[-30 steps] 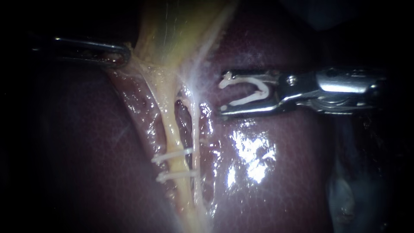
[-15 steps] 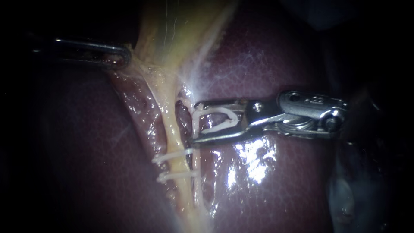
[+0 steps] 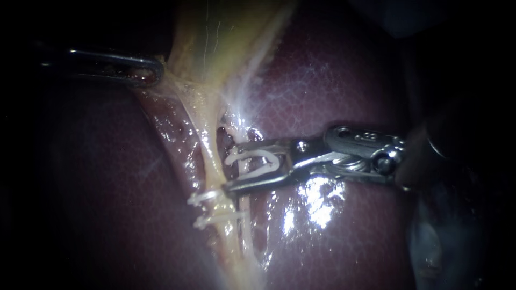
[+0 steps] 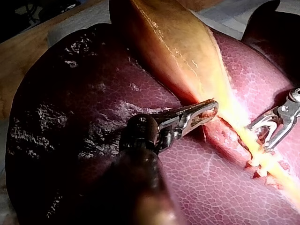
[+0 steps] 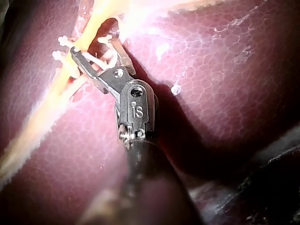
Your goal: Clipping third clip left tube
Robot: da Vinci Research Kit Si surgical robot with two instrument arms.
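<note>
White plastic, the third clip (image 3: 252,161) sits open in the right instrument (image 3: 231,166), whose jaws hold it from both sides at a wide spread. A second ago it hung right of centre, well apart from the tubes. It has since come down and left to mid-frame, so its mouth now meets the left tube (image 3: 210,153), the yellow strand. To my eye the approach is nearly done and closing comes next, though I cannot tell whether that tube lies fully between the jaws. The lower jaw's tip rests just above the two fixed clips (image 3: 207,196), touching or nearly so. At upper left, the left instrument (image 3: 156,70) seems clamped on the gallbladder (image 3: 215,43) edge, over dark liver (image 3: 107,188).
</note>
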